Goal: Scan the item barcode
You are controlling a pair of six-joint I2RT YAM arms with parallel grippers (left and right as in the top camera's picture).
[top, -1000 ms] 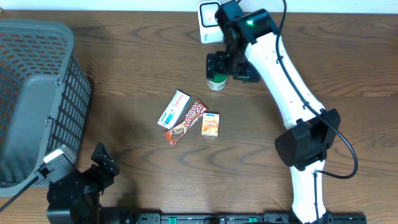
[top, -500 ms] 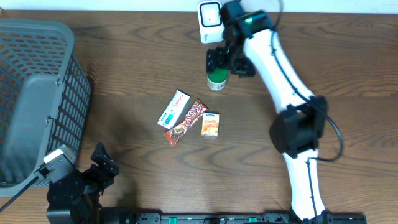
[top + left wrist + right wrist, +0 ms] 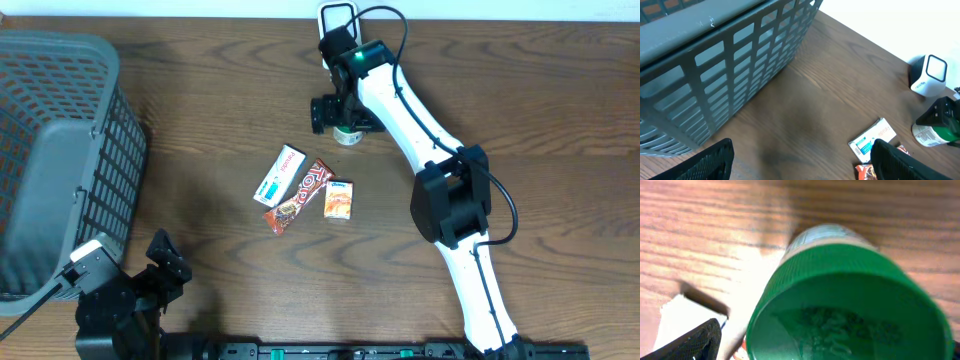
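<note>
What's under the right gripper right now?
A green-capped bottle standing on the table, just below the open right gripper. The cap covers most of its body; no barcode shows.

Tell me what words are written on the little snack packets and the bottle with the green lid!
Only the candy bar can be read clearly.
On the white and blue box: red lettering and a barcode, too small to read.
On the brown candy bar: large letters, "TOP".
On the orange box: print too small to read.
On the green lid: raised marks, blurred.
On the bottle label: tiny print, unreadable.
</note>
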